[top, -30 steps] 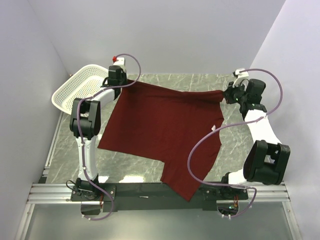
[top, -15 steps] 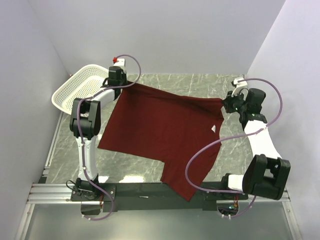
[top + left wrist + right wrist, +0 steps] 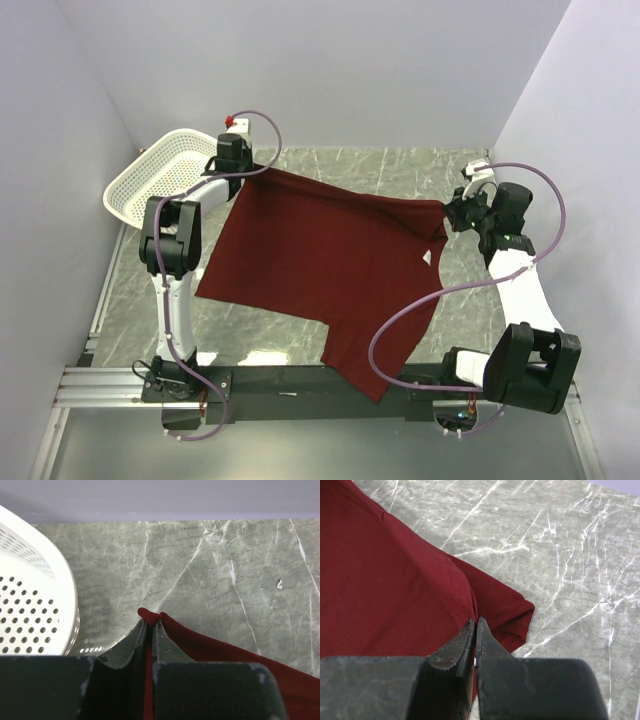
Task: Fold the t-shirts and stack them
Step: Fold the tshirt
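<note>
Maroon shirt (image 3: 320, 260) slackens as the right gripper (image 3: 475, 626), clamped on the corner far from the basket (image 3: 150, 170), draws back; left gripper (image 3: 150, 624) pinches the basket-side corner; nearly flat

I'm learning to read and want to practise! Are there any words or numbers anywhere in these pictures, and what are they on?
No text can be read anywhere in these pictures.
Small white neck label on the maroon t-shirt: too small to tell whether anything is printed on it.
White basket: no words or numbers show.
Marble table: no words or signs show.
</note>
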`<state>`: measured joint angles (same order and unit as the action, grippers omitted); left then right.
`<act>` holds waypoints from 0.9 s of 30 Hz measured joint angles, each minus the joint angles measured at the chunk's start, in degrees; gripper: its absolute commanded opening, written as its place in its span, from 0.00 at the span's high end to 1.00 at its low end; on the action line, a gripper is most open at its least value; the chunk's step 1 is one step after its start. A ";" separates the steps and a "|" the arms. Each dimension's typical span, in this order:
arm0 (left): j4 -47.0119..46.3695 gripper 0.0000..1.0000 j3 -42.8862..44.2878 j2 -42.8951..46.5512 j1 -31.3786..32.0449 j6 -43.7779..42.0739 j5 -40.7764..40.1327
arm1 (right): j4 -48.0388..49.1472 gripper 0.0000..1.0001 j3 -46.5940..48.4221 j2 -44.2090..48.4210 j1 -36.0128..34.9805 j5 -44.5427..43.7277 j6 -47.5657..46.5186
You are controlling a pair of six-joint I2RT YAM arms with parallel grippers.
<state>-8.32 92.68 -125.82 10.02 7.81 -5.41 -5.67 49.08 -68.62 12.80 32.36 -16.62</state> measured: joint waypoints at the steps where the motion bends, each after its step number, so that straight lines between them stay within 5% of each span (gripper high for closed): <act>1: 0.00 1.00 -0.11 0.00 -0.02 -0.13 -0.02 | -0.02 1.00 -0.07 0.04 0.00 -0.02 -0.04; 27: -0.04 1.00 -3.58 0.74 -0.09 -1.62 -1.09 | -2.93 1.00 -3.19 3.10 0.00 -0.42 -3.54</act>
<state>-8.36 89.10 -125.08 9.93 6.20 -6.50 -8.60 45.89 -65.52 12.80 31.94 -20.16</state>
